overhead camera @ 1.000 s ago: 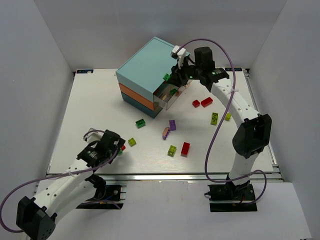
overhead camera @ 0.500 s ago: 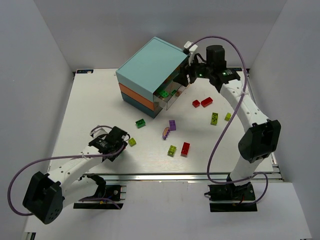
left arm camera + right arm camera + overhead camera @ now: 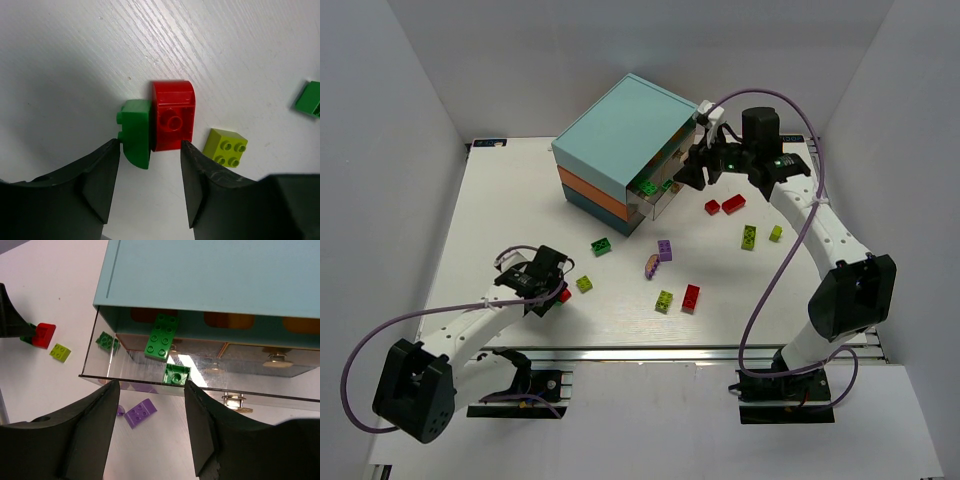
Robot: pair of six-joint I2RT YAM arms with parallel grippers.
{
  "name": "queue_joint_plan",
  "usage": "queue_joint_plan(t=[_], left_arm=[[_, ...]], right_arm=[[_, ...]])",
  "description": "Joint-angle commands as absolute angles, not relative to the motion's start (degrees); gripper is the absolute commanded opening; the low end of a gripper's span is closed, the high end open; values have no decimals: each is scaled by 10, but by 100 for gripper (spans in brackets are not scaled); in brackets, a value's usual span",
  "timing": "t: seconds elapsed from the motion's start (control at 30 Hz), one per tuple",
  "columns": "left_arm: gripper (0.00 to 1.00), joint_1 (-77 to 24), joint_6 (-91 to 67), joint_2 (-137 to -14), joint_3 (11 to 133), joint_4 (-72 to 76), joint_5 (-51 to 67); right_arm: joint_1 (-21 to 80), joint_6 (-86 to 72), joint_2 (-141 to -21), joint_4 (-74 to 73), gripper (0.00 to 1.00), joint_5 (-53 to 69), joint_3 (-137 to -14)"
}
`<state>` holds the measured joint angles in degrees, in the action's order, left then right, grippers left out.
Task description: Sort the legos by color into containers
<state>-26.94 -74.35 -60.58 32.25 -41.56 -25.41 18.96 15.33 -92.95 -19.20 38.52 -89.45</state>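
Left pincer (image 3: 150,147) gapes open over a red brick (image 3: 172,116) touching a green brick (image 3: 136,132) on the near-left desk (image 3: 520,200) — right pincer (image 3: 152,386), open too, faces the clear drawer (image 3: 210,389) holding two green legos (image 3: 161,336).

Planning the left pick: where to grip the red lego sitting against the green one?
Come from above and pinch the red lego across its two short ends, both free. The green lego touches one long side, so a finger likely won't fit there. The left gripper, open, would need about a quarter turn.
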Motion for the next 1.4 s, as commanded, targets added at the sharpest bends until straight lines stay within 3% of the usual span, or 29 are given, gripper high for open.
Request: queue_joint_plan(t=[0.0,0.6,0.8,1.0,1.23,1.3,1.33,1.37], left_arm=[[60,-258,-728,-616,323,-405,-244],[53,-230,-710,-614,315,-426,-208],[38,-225,-714,-595,304,-432,-206],[31,-220,-712,-593,304,-433,-210],[7,-220,-691,-580,337,-448,-213],[10,-220,-683,-571,351,-461,-214],[18,-220,-681,-560,352,-467,-218],[46,-220,-686,-555,354,-474,-229]], right_arm=[[184,149,-899,-173,60,405,-892],[177,149,-897,-169,60,403,-878],[176,146,-898,-164,60,404,-875],[175,147,-902,-164,60,405,-875],[171,155,-899,-164,60,407,-872],[171,156,-897,-164,60,409,-872],[172,157,-896,-165,60,410,-872],[173,158,-896,-165,60,412,-873]])
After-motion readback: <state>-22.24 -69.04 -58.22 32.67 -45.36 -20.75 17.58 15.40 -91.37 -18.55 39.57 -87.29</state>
